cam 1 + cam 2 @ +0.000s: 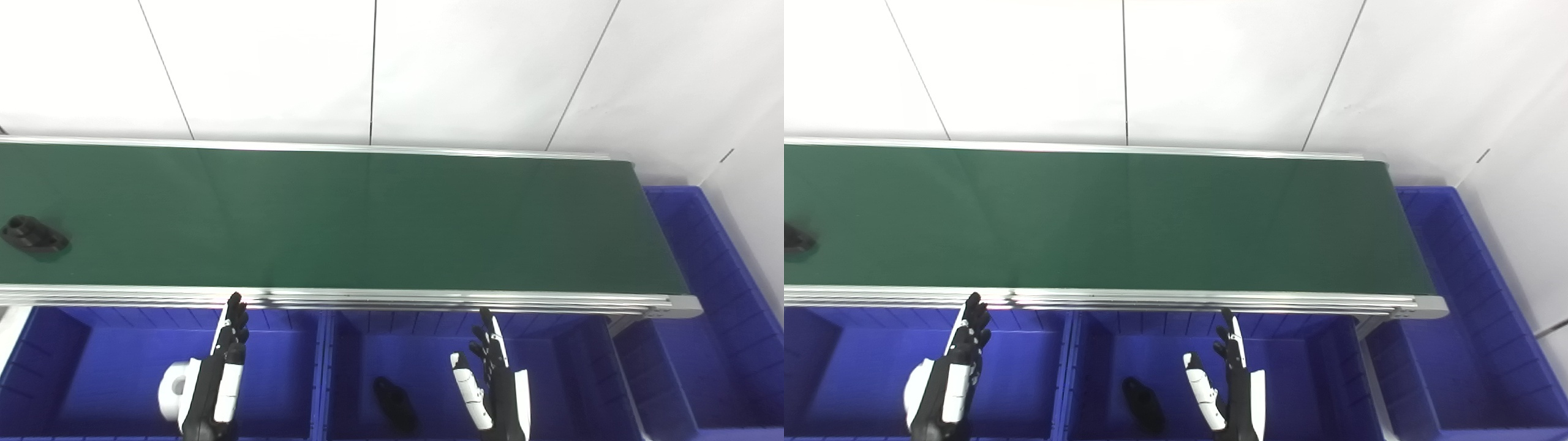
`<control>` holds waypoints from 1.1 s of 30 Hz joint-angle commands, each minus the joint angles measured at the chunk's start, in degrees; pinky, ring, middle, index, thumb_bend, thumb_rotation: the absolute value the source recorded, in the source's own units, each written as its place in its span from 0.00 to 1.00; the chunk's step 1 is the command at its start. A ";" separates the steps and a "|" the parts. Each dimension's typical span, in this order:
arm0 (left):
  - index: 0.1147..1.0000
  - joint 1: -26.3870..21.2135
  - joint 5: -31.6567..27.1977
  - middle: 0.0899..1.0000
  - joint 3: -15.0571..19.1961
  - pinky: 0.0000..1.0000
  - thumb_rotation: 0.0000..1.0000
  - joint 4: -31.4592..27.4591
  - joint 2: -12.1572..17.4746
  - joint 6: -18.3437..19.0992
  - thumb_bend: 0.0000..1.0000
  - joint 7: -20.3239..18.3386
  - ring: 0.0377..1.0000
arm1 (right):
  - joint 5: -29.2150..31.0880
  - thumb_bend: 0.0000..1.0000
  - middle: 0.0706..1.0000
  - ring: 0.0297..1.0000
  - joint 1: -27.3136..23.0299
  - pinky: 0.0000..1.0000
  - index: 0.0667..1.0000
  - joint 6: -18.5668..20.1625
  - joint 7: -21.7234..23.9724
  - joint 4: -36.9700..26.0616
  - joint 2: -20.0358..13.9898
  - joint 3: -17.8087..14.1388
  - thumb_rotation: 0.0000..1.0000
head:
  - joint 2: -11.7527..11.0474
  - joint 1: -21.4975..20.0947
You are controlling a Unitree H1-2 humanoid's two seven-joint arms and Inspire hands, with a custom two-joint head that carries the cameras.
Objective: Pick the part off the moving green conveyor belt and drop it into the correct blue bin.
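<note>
A black part (33,234) with holes lies on the green conveyor belt (367,220) at its far left end; in the right eye view only its tip (795,241) shows at the frame edge. My left hand (223,367) hovers over the left blue bin (122,373), fingers straight and apart, holding nothing. My right hand (493,380) hovers over the middle blue bin (551,367), also open and empty. Both hands stay just short of the belt's near rail, far from the part.
A white part (174,389) lies in the left bin beside my left hand. A black part (395,404) lies in the middle bin. Another blue bin (704,306) wraps around the belt's right end. A white wall stands behind the belt.
</note>
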 commanded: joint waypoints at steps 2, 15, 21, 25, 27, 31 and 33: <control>1.00 0.03 0.61 1.00 -0.10 1.00 1.00 -1.64 -0.31 -1.29 0.69 0.25 1.00 | -0.26 0.66 0.97 0.92 -0.06 0.86 0.95 -3.36 0.10 -1.46 0.71 0.52 0.83 | -0.02 0.07; 1.00 0.00 0.21 1.00 -0.12 1.00 1.00 -1.55 -0.34 -1.61 0.70 0.08 1.00 | 0.02 0.70 0.97 0.92 -0.15 0.87 0.95 -3.39 -0.30 -1.17 0.78 0.37 0.84 | -0.06 0.20; 1.00 -0.03 -0.07 1.00 -0.09 1.00 0.99 -1.43 -0.42 -1.84 0.69 0.10 1.00 | 1.20 0.69 0.99 0.95 -0.21 0.92 0.97 -3.20 0.67 -1.23 0.82 0.10 0.88 | -0.06 0.20; 1.00 -0.09 0.29 1.00 -0.11 1.00 1.00 -1.51 -0.45 -1.58 0.70 0.22 1.00 | 0.38 0.69 1.00 0.97 -0.06 0.95 0.98 -2.56 0.64 -1.50 1.03 -0.15 0.90 | -0.14 0.24; 1.00 -0.13 0.46 1.00 -0.12 1.00 1.00 -1.46 -0.47 -1.51 0.69 0.28 1.00 | 0.19 0.69 1.00 0.97 -0.07 0.96 0.98 -2.72 0.51 -1.39 1.14 -0.20 0.89 | -0.17 0.25; 1.00 -0.08 0.37 1.00 -0.12 1.00 1.00 -1.58 -0.54 -1.34 0.67 0.25 1.00 | -0.29 0.68 1.00 0.97 -0.08 0.96 0.99 -2.62 0.68 -1.33 0.96 -0.20 0.91 | -0.17 0.25; 1.00 -0.14 0.33 1.00 -0.15 1.00 1.00 -1.45 -0.58 -1.47 0.68 0.19 1.00 | 0.05 0.70 1.00 0.97 -0.05 0.98 0.98 -2.47 0.81 -1.38 1.05 -0.30 0.91 | -0.26 0.46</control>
